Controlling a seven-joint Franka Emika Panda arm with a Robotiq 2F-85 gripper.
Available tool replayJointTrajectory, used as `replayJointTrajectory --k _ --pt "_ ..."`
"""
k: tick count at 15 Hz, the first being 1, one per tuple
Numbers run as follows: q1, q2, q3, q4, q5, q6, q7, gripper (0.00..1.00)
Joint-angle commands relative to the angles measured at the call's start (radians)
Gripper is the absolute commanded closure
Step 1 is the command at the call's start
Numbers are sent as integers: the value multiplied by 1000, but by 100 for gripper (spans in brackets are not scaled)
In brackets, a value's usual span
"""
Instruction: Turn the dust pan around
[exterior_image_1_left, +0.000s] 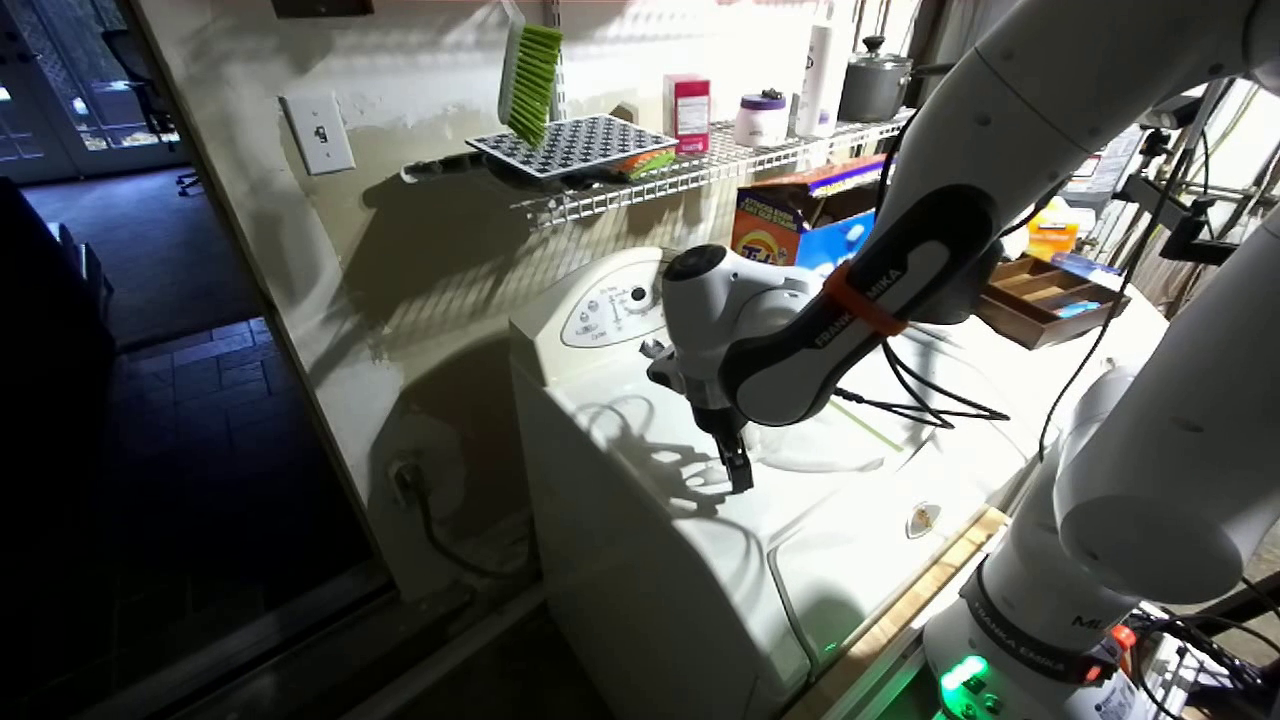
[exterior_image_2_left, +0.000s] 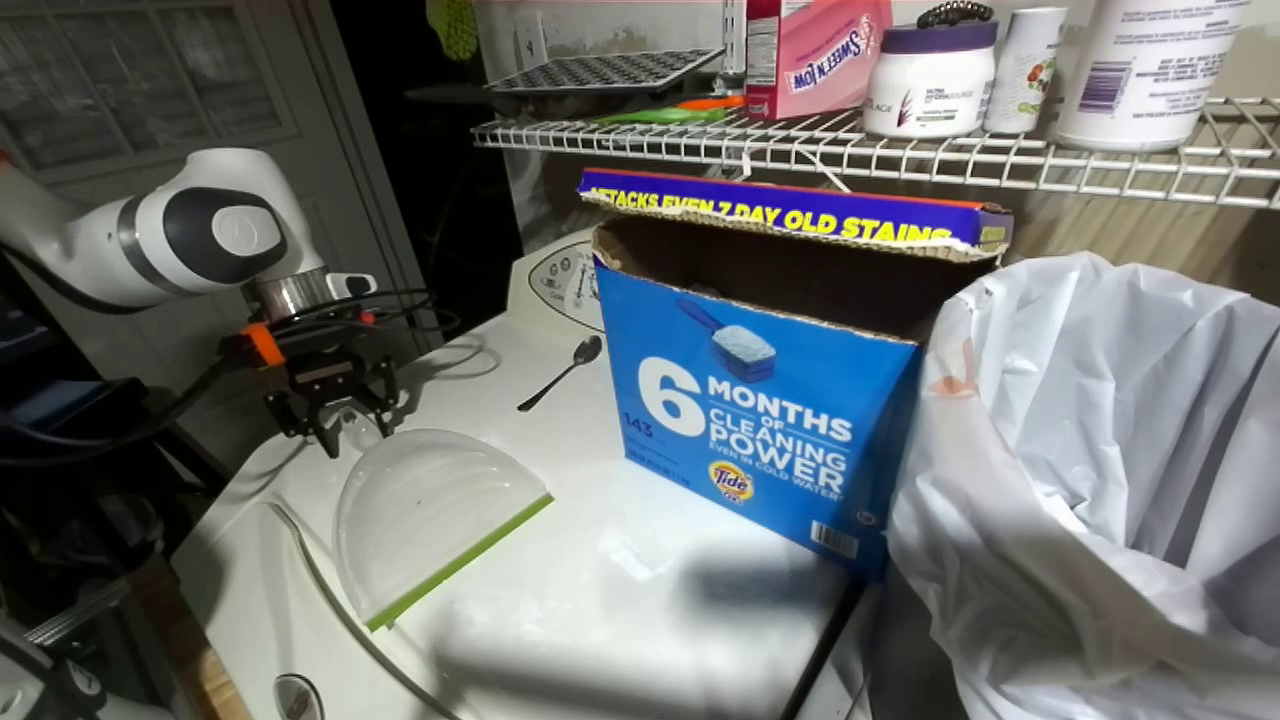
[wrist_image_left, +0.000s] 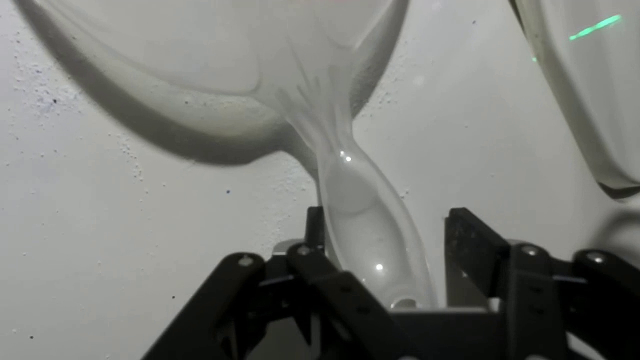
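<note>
The dust pan (exterior_image_2_left: 440, 515) is a translucent whitish half-round pan with a green front lip. It lies on the white washer top, lip facing away from my gripper. It also shows in an exterior view (exterior_image_1_left: 825, 452), partly behind the arm. In the wrist view its handle (wrist_image_left: 370, 225) runs down between my fingers, its end hidden by the gripper. My gripper (wrist_image_left: 385, 215) is open around the handle. The left finger is close against it, contact unclear; a gap shows at the right finger. The gripper is low over the washer in both exterior views (exterior_image_1_left: 738, 482) (exterior_image_2_left: 358, 432).
An open blue and orange Tide box (exterior_image_2_left: 750, 420) stands behind the pan. A dark spoon (exterior_image_2_left: 562, 376) lies between box and control panel. A white-bagged bin (exterior_image_2_left: 1090, 470) stands beside the box. A wire shelf (exterior_image_2_left: 840, 160) hangs above. A wooden tray (exterior_image_1_left: 1045, 305) sits farther along.
</note>
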Motion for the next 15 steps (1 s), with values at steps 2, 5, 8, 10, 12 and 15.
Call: replayJointTrajectory --k 2,5,8,10,12,15 --pt "-25 27 9 38 -45 -11 16 72" --pt "-36 15 0 45 -37 -15 5 83" --pt "-56 -22 -18 49 -12 -19 -19 84" --pt "-68 -65 -39 45 20 -10 -49 84" --pt "-78 -118 -70 34 55 15 -72 84" --pt "-79 -197 -129 22 126 45 -135 84"
